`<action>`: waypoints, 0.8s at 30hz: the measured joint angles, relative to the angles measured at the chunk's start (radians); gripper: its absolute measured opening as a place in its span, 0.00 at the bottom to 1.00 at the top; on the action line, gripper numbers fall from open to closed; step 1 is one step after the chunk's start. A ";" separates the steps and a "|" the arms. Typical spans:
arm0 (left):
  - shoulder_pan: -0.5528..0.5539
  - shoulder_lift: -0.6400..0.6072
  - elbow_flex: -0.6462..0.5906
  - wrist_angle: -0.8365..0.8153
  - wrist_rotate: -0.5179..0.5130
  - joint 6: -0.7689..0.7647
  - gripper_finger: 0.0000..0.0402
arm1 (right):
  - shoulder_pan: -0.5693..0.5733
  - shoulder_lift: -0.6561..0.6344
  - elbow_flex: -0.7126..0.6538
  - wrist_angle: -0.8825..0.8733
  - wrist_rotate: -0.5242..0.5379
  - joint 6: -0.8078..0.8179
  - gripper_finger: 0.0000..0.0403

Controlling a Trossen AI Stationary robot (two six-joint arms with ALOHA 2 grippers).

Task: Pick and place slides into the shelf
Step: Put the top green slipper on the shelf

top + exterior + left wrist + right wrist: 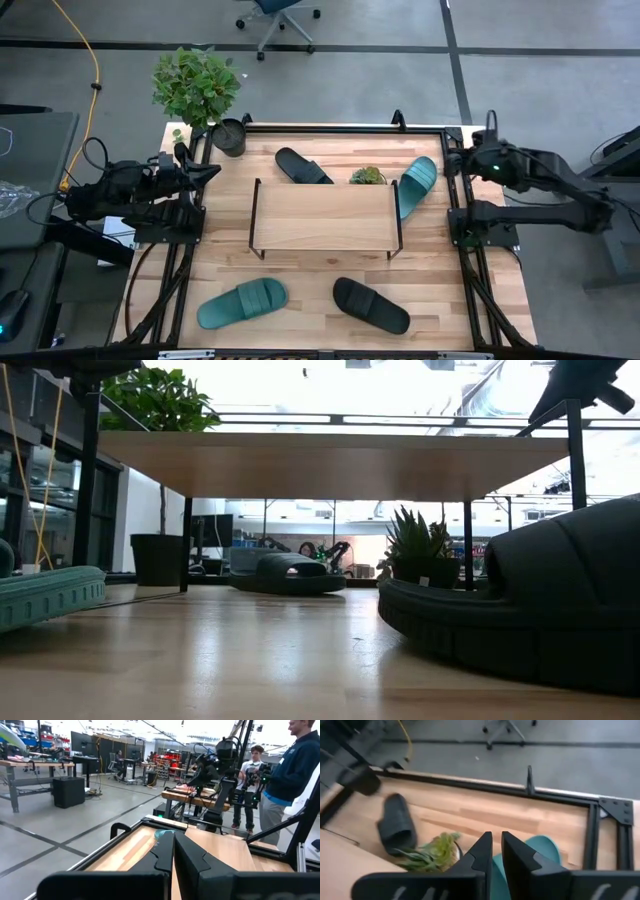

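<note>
Legible text: none. No readable label, brand, number or sign in any view. Slides, shelf, plant pots, arm housings: no readable marking. Background room equipment in left wrist view: markings, if any, too small to read.

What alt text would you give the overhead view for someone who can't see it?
A wooden shelf stands mid-table with four slides around it: a black one and a teal one behind, a teal one and a black one in front. Both arms are at the sides.

Potted plant (pixel 197 88), small succulent (pixel 367 176), office chair (pixel 277 18), two bystanders (pixel 280 785)
</note>
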 joint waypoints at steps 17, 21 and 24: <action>0.000 0.000 0.000 0.000 0.000 0.001 0.01 | -0.610 0.254 -0.001 0.189 -0.575 -0.500 0.21; 0.000 0.000 0.000 -0.004 -0.013 0.010 0.01 | -0.786 0.309 -0.001 0.192 -0.823 -0.568 0.23; 0.000 0.000 0.000 -0.008 -0.022 0.036 0.01 | -0.884 0.386 -0.001 0.177 -1.018 -0.593 0.23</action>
